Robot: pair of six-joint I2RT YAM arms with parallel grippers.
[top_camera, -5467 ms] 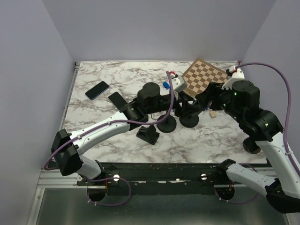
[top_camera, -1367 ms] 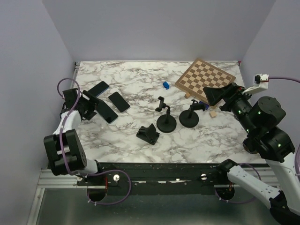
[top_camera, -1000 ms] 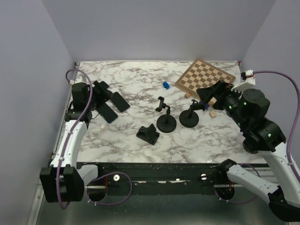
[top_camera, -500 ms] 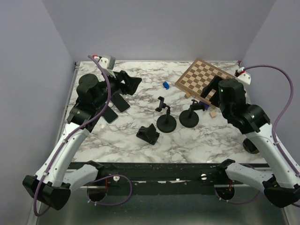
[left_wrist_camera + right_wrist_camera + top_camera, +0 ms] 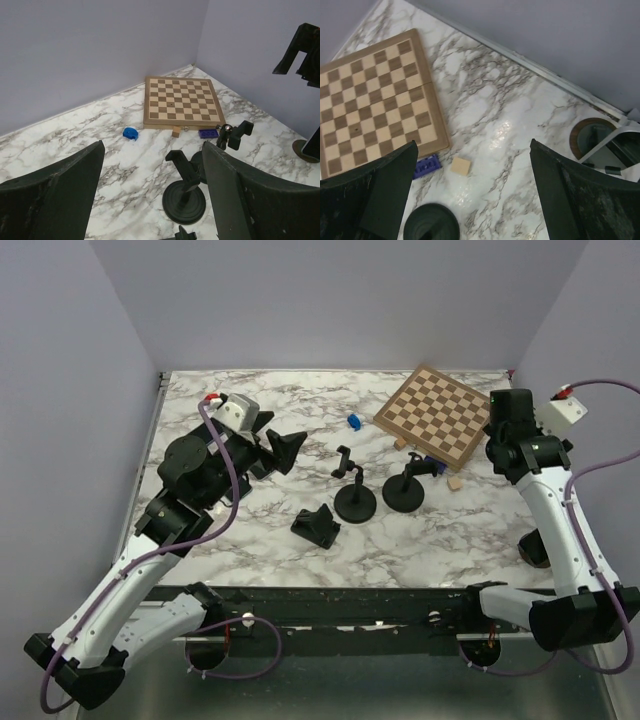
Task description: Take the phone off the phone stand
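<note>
Swings left hand in from the left edge of the tabletop; hovers it wide open and empty, phone stands just ahead of its fingertips. Moves right hand, also wide and empty, well back beside the chessboard. Finds no phone on any stand; probably hidden behind the left hand, under its arm. Leaves left hand nearer.

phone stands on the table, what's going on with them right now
Nothing is being handled at this moment. The left round stand, right round stand and folding stand hold no phone. The left gripper hovers with jaws open and empty. The right gripper moves near the chessboard, jaws open and empty too.
</note>
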